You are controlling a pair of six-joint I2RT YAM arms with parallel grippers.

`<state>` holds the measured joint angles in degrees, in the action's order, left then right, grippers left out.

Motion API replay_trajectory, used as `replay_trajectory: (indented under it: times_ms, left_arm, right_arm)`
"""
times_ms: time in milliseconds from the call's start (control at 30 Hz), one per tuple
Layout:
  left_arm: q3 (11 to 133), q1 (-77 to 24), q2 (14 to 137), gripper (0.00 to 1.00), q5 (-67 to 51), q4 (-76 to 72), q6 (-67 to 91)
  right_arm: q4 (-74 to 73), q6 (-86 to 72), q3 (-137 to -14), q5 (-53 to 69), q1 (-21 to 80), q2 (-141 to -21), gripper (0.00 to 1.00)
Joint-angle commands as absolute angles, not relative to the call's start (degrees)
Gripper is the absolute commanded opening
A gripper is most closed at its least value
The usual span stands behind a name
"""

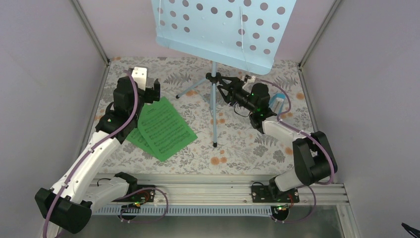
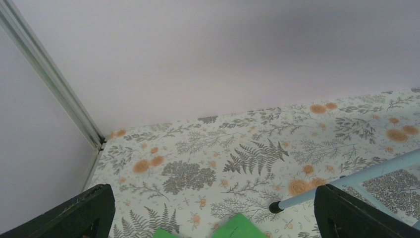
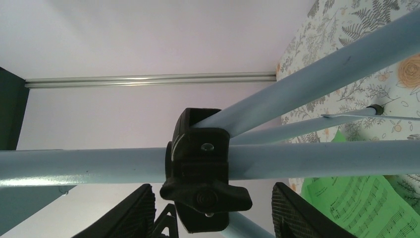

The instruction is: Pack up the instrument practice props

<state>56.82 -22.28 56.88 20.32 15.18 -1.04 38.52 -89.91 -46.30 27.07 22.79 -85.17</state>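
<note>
My left tool (image 2: 213,192) is wide over the green pages (image 1: 164,130). My right tool (image 3: 213,198) is part open around the black knob (image 3: 205,197) of the music stand (image 1: 214,119).

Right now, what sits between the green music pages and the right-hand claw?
The top view shows one music stand leg running between the green pages and right gripper.

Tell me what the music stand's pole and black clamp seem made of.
Pole: likely painted metal tubing, smooth pale blue with a soft sheen. Clamp: looks like moulded black plastic, matte, with a shiny screw head set in it.
</note>
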Motion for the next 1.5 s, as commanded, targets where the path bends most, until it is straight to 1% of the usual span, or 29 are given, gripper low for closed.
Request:
replay_trajectory:
  times_ms: [0, 67, 233, 400, 567, 633, 733, 800, 867, 1467]
  left_arm:
    - [56.0, -22.1, 56.4, 1.0, 19.9, 14.6, -1.4]
    - [55.9, -22.1, 56.2, 1.0, 19.7, 14.6, -1.3]
    - [55.8, -22.1, 56.3, 1.0, 19.8, 14.6, -1.0]
    - [55.9, -22.1, 56.3, 1.0, 19.8, 14.7, -0.9]
    - [55.9, -22.1, 56.4, 1.0, 19.6, 14.7, -0.7]
    - [55.9, -22.1, 56.4, 1.0, 19.5, 14.6, -0.7]
    - [55.9, -22.1, 56.5, 1.0, 19.5, 14.7, -0.7]
    - [55.8, -22.1, 56.6, 1.0, 19.4, 14.7, -0.7]
    - [55.9, -22.1, 56.5, 1.0, 19.4, 14.6, -0.7]
    - [55.9, -22.1, 56.4, 1.0, 19.5, 14.9, -0.4]
  right_arm:
    - [37.3, -88.3, -47.9, 24.5, 22.4, -83.5, 0.54]
    - [36.0, -86.8, -49.0, 24.0, 22.4, -83.4, 0.52]
    - [29.3, -81.6, -52.7, 21.8, 22.4, -82.6, 0.52]
    - [28.2, -81.2, -52.8, 20.8, 22.4, -82.2, 0.51]
    - [28.6, -81.7, -52.5, 21.3, 22.4, -82.4, 0.44]
    - [28.7, -81.8, -52.3, 21.4, 22.4, -82.3, 0.43]
    - [28.7, -82.1, -52.2, 21.7, 22.4, -82.0, 0.43]
    - [29.0, -82.7, -51.7, 21.7, 22.5, -81.8, 0.47]
    - [29.6, -83.2, -51.2, 21.9, 22.6, -81.6, 0.48]
    - [30.9, -84.6, -50.5, 22.6, 22.9, -82.6, 0.48]
